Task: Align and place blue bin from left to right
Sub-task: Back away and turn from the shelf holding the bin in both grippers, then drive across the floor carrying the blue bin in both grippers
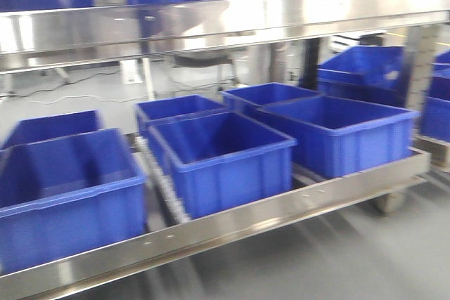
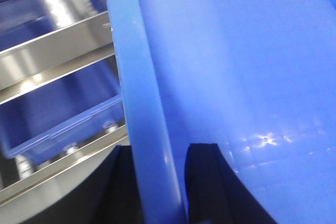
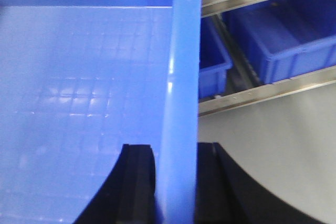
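Black fingers of the left gripper straddle the thick rim of the blue bin, one finger outside the wall and one inside. Both press against it, so this claw is clamped on that wall. The right gripper grips the opposite wall the same way, its dark fingers tight against either face of the pale rim. Between the two claws the blue bin shows its lighter sky-blue inside, with a faint moulded grid on its bottom in the right wrist view. It is held clear of the shelving, just in front of it, with grey floor below its right side. Past that right wall lie darker blue bins behind a steel front rail. The front view is blurred, and the held bin cannot be picked out there with certainty. That view shows a front row of three dark bins on a shelf with rollers, with more dark bins behind them. An upper steel beam crosses above, and stacked bins stand behind at the right
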Controlling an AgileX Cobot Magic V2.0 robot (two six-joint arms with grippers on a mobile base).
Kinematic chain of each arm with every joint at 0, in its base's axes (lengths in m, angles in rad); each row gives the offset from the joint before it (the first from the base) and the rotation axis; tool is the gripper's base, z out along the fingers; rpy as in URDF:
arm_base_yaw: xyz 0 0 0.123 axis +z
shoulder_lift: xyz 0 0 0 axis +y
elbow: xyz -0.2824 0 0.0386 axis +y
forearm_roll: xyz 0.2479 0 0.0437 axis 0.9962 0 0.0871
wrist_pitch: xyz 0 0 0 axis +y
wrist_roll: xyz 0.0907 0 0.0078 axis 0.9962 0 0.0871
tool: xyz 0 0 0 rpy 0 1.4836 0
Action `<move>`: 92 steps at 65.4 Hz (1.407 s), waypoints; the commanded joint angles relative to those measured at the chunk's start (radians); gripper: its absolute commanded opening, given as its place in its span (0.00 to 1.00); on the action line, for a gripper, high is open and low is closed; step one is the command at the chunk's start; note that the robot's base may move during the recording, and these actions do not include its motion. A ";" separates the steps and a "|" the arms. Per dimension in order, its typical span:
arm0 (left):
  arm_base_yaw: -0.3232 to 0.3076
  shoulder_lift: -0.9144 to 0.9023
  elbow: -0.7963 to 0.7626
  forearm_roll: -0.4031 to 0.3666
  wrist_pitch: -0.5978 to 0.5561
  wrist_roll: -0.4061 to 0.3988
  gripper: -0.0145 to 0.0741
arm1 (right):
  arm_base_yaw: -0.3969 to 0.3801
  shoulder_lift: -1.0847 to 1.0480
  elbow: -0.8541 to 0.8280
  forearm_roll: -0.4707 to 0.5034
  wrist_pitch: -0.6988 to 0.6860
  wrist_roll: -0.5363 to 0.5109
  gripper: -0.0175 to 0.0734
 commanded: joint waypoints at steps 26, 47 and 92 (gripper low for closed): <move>-0.003 -0.029 -0.014 -0.010 -0.069 0.015 0.15 | -0.007 -0.017 -0.014 -0.055 -0.116 -0.022 0.12; -0.003 -0.029 -0.014 -0.010 -0.069 0.015 0.15 | -0.007 -0.017 -0.014 -0.055 -0.116 -0.022 0.12; -0.003 -0.029 -0.014 0.000 -0.069 0.015 0.15 | -0.007 -0.017 -0.014 -0.055 -0.116 -0.022 0.12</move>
